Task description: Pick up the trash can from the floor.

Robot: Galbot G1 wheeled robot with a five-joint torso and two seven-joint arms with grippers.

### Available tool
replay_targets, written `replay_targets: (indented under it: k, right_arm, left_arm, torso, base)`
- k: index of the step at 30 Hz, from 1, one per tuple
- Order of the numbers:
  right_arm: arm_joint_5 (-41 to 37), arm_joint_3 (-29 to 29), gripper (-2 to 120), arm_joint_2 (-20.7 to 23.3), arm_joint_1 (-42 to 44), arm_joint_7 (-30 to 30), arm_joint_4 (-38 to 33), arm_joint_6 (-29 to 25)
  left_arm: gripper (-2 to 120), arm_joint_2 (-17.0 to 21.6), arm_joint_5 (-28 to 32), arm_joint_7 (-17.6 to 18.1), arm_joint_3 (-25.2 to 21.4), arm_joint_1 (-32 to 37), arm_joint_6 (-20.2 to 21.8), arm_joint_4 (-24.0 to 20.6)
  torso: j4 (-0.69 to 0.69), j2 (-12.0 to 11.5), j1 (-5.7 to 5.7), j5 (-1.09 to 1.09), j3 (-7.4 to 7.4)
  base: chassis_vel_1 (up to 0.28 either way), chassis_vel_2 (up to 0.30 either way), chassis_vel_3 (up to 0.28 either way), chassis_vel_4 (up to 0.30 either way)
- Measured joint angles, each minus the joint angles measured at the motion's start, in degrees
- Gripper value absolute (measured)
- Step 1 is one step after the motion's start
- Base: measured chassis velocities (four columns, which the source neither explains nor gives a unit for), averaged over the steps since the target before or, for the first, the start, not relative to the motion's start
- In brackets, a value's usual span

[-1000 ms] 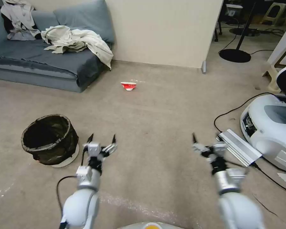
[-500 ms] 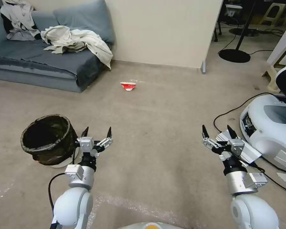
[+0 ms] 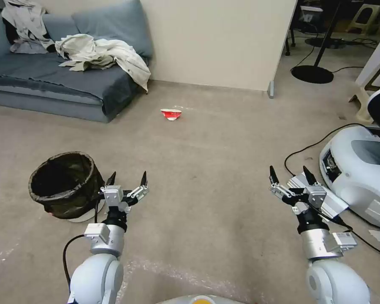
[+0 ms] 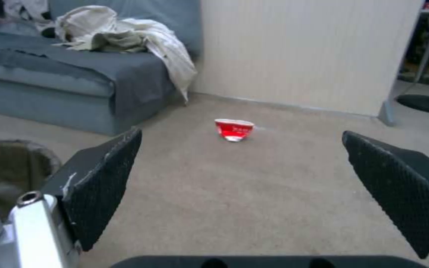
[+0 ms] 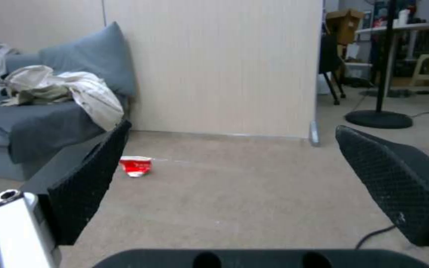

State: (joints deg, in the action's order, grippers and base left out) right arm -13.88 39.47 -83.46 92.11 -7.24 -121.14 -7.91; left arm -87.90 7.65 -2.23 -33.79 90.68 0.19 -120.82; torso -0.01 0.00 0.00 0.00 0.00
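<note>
The approach step looks in hand: the left gripper (image 3: 127, 178), jaws spread, hangs just beside the trash can (image 3: 66, 184). Next it likely must swing over the rim. The right gripper (image 3: 292, 174) waits open, well apart.

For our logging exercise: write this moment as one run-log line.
left gripper: open, beside trash can, not touching | right gripper: open, empty, above floor | trash can: upright on floor

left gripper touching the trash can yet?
No: in the head view the left gripper hangs open beside the trash can, with a gap between them.
</note>
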Motion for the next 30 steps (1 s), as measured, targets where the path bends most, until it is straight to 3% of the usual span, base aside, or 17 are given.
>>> replay_targets:
  k: [30]
  right_arm:
    - [0.0,-0.7,100,-0.2,-0.3,-2.4,0.7,-2.0]
  left_arm:
    - [100,-0.5,-0.3,1.0,-0.3,1.2,-2.2,-0.1]
  torso:
    - [0.01,0.0,0.00,0.00,0.00]
  base:
    - [0.086,0.083,0.077,0.079]
